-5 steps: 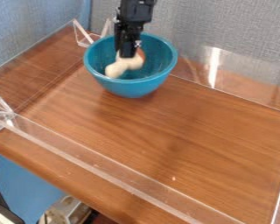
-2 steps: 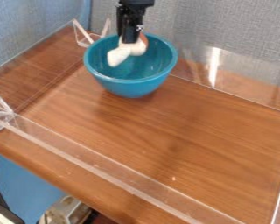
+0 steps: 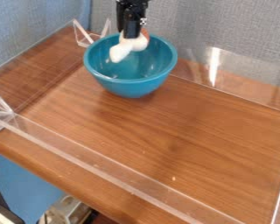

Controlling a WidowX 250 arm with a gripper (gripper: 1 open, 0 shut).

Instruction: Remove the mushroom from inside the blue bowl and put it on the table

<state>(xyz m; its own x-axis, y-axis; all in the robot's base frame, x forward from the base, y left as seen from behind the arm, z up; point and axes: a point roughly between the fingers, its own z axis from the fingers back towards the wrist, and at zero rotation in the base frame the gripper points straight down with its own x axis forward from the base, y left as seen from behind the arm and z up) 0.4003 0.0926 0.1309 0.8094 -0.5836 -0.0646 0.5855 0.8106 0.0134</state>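
Pinching the mushroom, the end effector points straight down over the blue bowl, black fingers closed on the mushroom's upper end. Only the lower part of the arm shows; the rest runs off the top edge of the view. The mushroom hangs right under the fingertips, tilted, its cream-white body trailing down and to the left from the grip. Its lower end sits at about rim height, over the bowl's back-left inner side; whether it still touches the inner wall cannot be told from this angle. A small orange-tan patch is visible on its upper part, just right of the fingers.

The bowl stands upright near the far edge of the surface, closer to the far-left corner than to the right. Teal-blue, glossy, its opening faces up and nothing else shows inside it. Its base rests flat on the wood grain.

The brown wood-grain surface stretches from the bowl toward the near edge and the right side. Low clear acrylic walls edge it; one stands just right of the bowl along the far edge, another runs along the near edge. A grey-blue backdrop rises behind the far edge.
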